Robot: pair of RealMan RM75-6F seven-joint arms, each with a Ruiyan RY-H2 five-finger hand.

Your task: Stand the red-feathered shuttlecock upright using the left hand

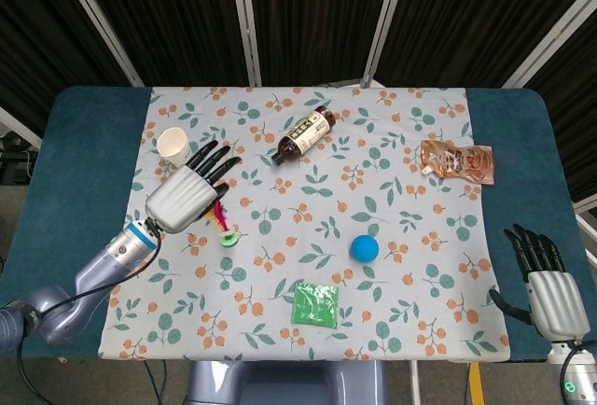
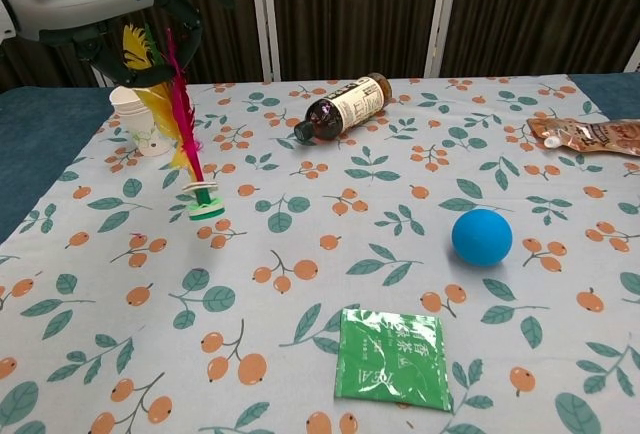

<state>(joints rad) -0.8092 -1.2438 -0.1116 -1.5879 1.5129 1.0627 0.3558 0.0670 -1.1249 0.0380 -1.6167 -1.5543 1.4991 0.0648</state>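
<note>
Two hands show in our views. Our left hand [image 1: 183, 198] pinches the shuttlecock [image 2: 185, 124] by the tips of its red and yellow feathers, holding it above the cloth [image 1: 410, 237] near the table's left edge. The shuttlecock hangs nearly upright, leaning a little, with its green and white base [image 2: 207, 205] lowest; we cannot tell whether that base touches the cloth. A paper cup [image 1: 172, 143] stands just beyond the left hand, toward the far left corner. A brown bottle [image 1: 304, 133] lies on its side near the far edge. A brown pouch [image 1: 455, 160] lies flat toward the right edge. A blue ball [image 1: 364, 248] sits right of the middle, and a green packet [image 1: 316, 304] lies near the front edge. Our right hand [image 1: 549, 286] rests released off the front right corner, fingers straight and apart, holding nothing.
</note>
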